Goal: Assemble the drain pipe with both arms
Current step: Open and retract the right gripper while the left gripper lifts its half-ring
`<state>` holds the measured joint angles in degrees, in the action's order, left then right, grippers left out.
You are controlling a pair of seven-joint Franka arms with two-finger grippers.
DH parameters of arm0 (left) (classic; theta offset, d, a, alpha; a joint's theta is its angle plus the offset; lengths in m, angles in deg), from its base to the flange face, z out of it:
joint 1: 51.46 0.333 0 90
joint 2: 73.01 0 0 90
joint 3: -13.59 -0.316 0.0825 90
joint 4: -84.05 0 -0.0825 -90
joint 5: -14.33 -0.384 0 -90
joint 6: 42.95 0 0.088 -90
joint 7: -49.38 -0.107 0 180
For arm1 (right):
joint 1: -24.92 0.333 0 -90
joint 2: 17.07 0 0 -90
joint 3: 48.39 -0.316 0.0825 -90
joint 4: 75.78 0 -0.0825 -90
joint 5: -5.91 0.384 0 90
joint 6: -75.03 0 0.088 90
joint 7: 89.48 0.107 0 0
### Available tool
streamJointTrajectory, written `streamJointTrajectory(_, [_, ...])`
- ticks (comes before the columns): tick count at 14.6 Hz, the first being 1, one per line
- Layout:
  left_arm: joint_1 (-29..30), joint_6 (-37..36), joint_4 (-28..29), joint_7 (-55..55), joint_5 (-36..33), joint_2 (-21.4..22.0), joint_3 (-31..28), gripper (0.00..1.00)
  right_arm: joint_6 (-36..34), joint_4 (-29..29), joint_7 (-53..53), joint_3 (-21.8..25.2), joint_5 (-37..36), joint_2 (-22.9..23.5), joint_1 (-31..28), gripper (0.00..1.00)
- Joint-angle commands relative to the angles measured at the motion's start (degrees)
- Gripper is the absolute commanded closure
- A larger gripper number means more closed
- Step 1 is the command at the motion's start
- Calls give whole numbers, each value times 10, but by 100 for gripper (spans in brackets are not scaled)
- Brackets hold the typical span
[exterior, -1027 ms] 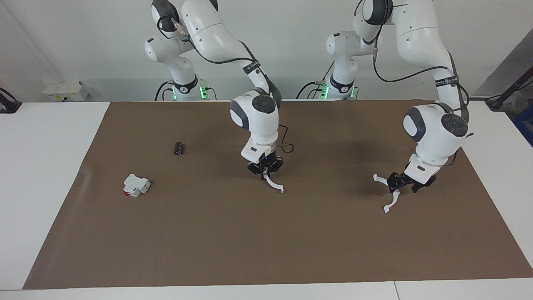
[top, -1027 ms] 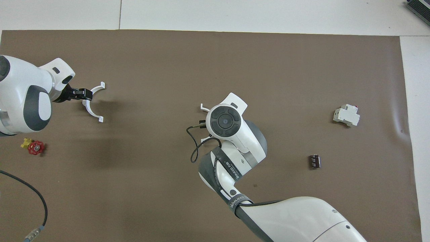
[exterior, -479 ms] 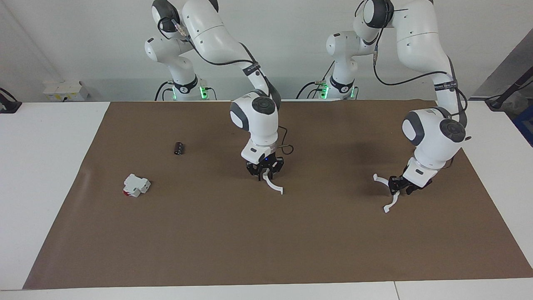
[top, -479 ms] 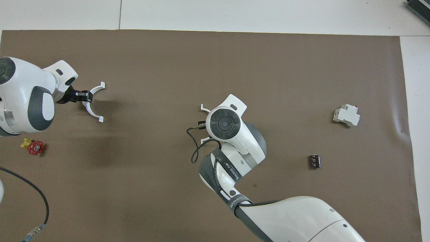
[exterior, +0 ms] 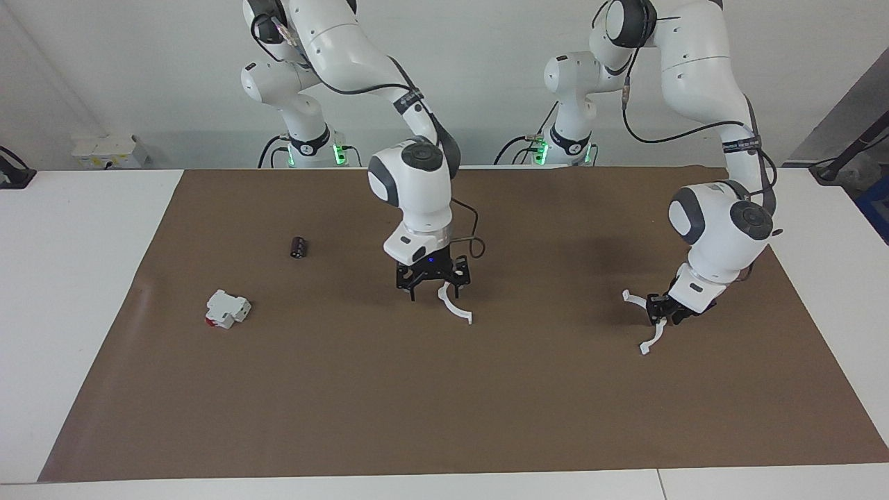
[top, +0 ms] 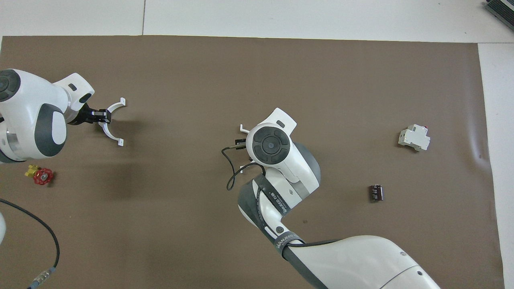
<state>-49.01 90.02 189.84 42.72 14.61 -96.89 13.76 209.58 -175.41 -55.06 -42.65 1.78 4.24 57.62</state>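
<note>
Clutter nearest the robots: a small dark cylinder (exterior: 298,246) toward the right arm's end of the bench (exterior: 444,417), and a red-and-yellow valve piece (top: 40,176) toward the left arm's end. Neither belongs to the job.
Middle half-ring (exterior: 455,310): lies flat on the brown mat near the bench's centre, with nothing holding it.
Right gripper (exterior: 432,285): just over the middle half-ring with its fingers spread wide, holding nothing.
White box with a red part (exterior: 227,309): toward the right arm's end, well apart from both pipe pieces.
End half-ring (exterior: 653,336): low at the mat toward the left arm's end, well apart from its mate. The curved ends and tabs stick out free on both sides.
Left gripper (exterior: 658,314): fingers closing around the middle of the end half-ring's arc.
Handling: thin plastic, so likely very light, fairly stiff, smooth and prone to pivot in a pinch.
Grip point: mid-arc looks best, since it leaves the ends and tabs clear to meet the other half.
Progress: the halves are not yet joined.
</note>
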Motion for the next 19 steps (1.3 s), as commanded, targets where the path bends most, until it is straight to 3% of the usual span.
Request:
streamJointTrajectory(1, [-2, 10, 3, -4, 7, 1, 0, 63, -59, -14, -1, -6, -5, -65, -53, 0])
streamJointTrajectory(4, [-3, -1, 3, -3, 7, 2, 0, 100, -108, -14, -42, -6, -5, -106, -104, 0])
streamJointTrajectory(12, [-55, -41, -2, 24, 4, 34, -1, 100, -315, 2, -212, -4, -4, -234, -222, 0])
streamJointTrajectory(16, [-122, -56, 8, 112, -9, 42, -3, 100, -461, 104, -243, -4, -3, -233, -244, 0])
streamJointTrajectory(19, [-170, -54, 27, 178, -26, 52, -3, 100, -477, 96, -242, -3, 36, -239, -258, 0])
